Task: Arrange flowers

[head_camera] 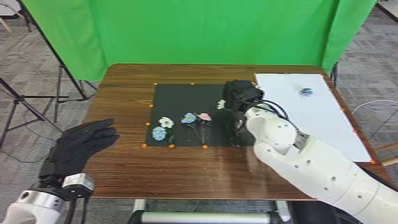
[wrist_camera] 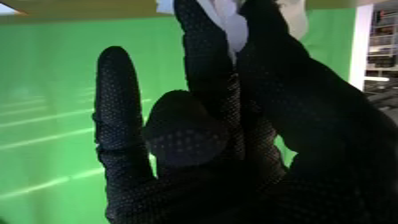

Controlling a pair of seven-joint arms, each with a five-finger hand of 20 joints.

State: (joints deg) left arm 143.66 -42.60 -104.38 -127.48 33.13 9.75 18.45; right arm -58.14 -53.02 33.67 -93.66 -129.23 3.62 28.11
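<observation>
Black-gloved left hand [head_camera: 80, 145], fingers extended, open, over table's left part. Brown wooden table [head_camera: 187, 175]. On black rectangular mat [head_camera: 184, 99], near to far: pale blue flower cluster [head_camera: 159, 133]; small white flower [head_camera: 166, 122], just beyond; blue flower [head_camera: 188, 118] beside pink flower [head_camera: 204, 117], dark stems towards near edge. Black-gloved right hand [head_camera: 240, 94], over mat's right side, fingers closed on white-petalled flower [wrist_camera: 235, 30]; petals between and beyond fingertips. White paper sheet [head_camera: 311, 117], right, bearing small blue bloom [head_camera: 306, 92]. Green cloth backdrop [head_camera: 204, 32], farthest.
</observation>
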